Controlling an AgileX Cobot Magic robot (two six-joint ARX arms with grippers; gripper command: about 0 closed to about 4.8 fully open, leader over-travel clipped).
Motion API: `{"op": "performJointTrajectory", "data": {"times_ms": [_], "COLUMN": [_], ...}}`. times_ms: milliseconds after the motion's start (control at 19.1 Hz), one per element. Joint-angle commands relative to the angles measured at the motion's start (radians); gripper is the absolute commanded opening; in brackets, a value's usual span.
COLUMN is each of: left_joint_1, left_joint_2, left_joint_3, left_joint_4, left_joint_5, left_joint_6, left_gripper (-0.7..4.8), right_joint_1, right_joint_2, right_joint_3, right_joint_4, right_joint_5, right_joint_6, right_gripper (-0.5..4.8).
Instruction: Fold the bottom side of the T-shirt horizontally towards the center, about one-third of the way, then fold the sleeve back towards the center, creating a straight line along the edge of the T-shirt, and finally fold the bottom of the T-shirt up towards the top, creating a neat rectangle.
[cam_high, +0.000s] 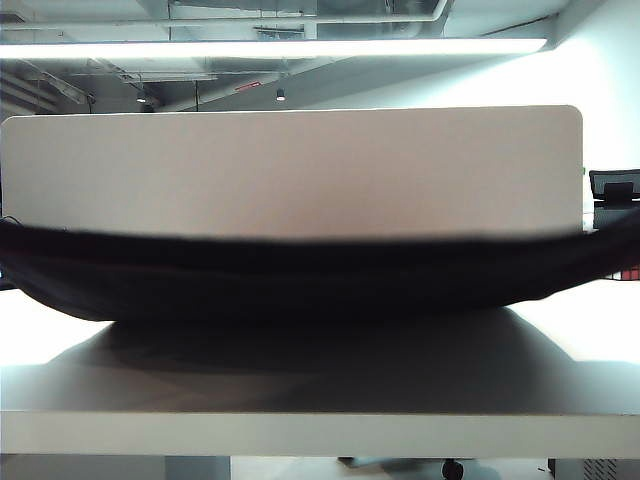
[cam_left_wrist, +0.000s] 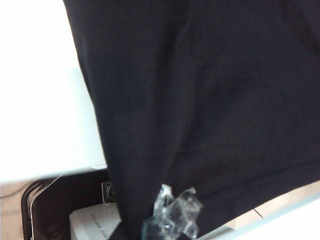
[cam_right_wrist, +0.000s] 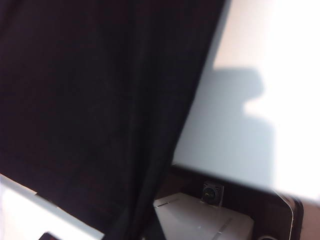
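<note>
The black T-shirt (cam_high: 300, 275) hangs above the table (cam_high: 300, 390) as a long sagging band, stretched from the left edge of the exterior view to the right edge, and throws a shadow on the tabletop. Neither gripper shows in that view. In the left wrist view the black cloth (cam_left_wrist: 200, 100) runs down into my left gripper (cam_left_wrist: 167, 227), whose tape-wrapped fingertip (cam_left_wrist: 175, 212) presses on it. In the right wrist view the cloth (cam_right_wrist: 90, 100) narrows into my right gripper (cam_right_wrist: 142, 234), whose fingers are hidden in the fabric. I cannot make out the bottom hem or a sleeve.
A pale upright panel (cam_high: 300, 170) stands behind the table. Bright bare tabletop (cam_left_wrist: 40, 100) lies beside the cloth on the left and also on the right (cam_right_wrist: 250, 125). A white box of the robot's base (cam_left_wrist: 90, 222) sits below the near table edge.
</note>
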Motion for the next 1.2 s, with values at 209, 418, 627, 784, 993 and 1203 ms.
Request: {"op": "performJointTrajectory", "data": {"times_ms": [209,418,627,784,993,1203], "left_joint_1": [0.002,0.001,-0.001,-0.008,-0.009,-0.008], "left_joint_2": [-0.246,-0.466,-0.554,-0.584,-0.465,-0.07], "left_joint_3": [0.003,0.003,0.008,0.029,0.029,0.03], "left_joint_4": [-0.182,-0.347,-0.464,-0.441,-0.027,0.359], "left_joint_5": [-0.044,-0.097,-0.095,-0.097,-0.063,-0.061], "left_joint_6": [0.002,0.0,-0.015,-0.039,-0.178,-0.167], "left_gripper": [-0.05,-0.05,-0.05,-0.05,-0.05,-0.05], "right_joint_1": [0.005,0.005,0.006,0.006,0.006,0.006], "right_joint_2": [-0.309,-0.574,-0.692,-0.695,-0.539,-0.186], "right_joint_3": [0.002,0.002,0.045,0.108,0.111,0.112], "right_joint_4": [-0.115,-0.287,-0.451,-0.457,-0.242,0.155], "right_joint_5": [0.002,0.008,0.037,0.073,0.118,0.116], "right_joint_6": [0.117,0.164,0.183,0.184,0.182,0.164], "right_gripper": [-0.09,-0.09,-0.09,-0.09,-0.09,-0.09]}}
